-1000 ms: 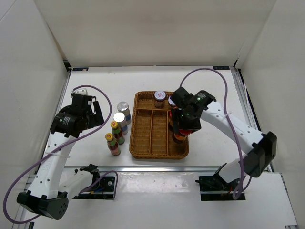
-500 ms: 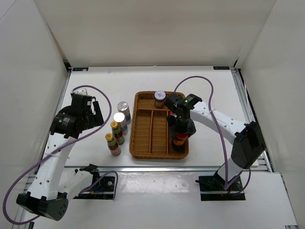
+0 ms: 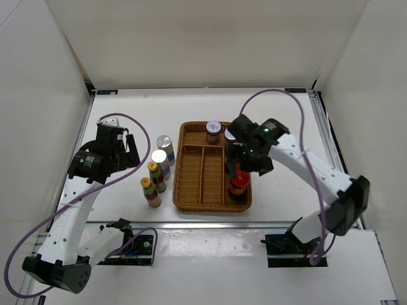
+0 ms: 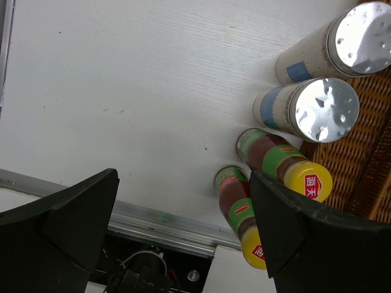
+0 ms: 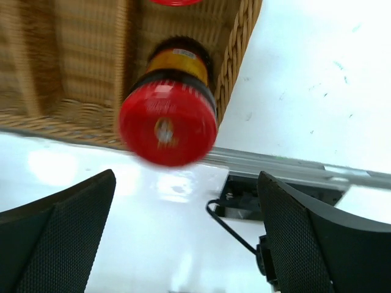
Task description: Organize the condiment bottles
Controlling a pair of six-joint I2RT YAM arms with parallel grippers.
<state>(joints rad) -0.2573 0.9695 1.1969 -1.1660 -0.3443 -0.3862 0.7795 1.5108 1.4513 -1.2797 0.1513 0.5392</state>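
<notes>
A red-capped dark bottle (image 3: pixel 238 184) (image 5: pixel 168 125) stands upright in the near right corner of the wicker tray (image 3: pixel 191 204) (image 5: pixel 241 43). My right gripper (image 3: pixel 243 160) (image 5: pixel 183 244) hangs open just above it, touching nothing. Another red cap (image 5: pixel 177 2) shows at the frame's top edge. Two grey-lidded jars (image 3: pixel 213 131) (image 3: pixel 230 135) sit in the tray's back section. Left of the tray stand two silver-topped tall bottles (image 3: pixel 164 142) (image 4: pixel 324 110) and two yellow-capped ones (image 3: pixel 150 189) (image 4: pixel 241 213). My left gripper (image 3: pixel 121 152) (image 4: pixel 183 238) is open, left of them.
A metal rail (image 3: pixel 210 223) (image 5: pixel 293 168) (image 4: pixel 153 217) runs along the table's near edge. White walls enclose the table on three sides. The right arm's purple cable (image 3: pixel 286 95) loops above the tray's right side.
My right gripper has opened and let go of the red-capped bottle, which now stands in the tray's right section; the gripper has risen off it. The left arm has hardly moved.
</notes>
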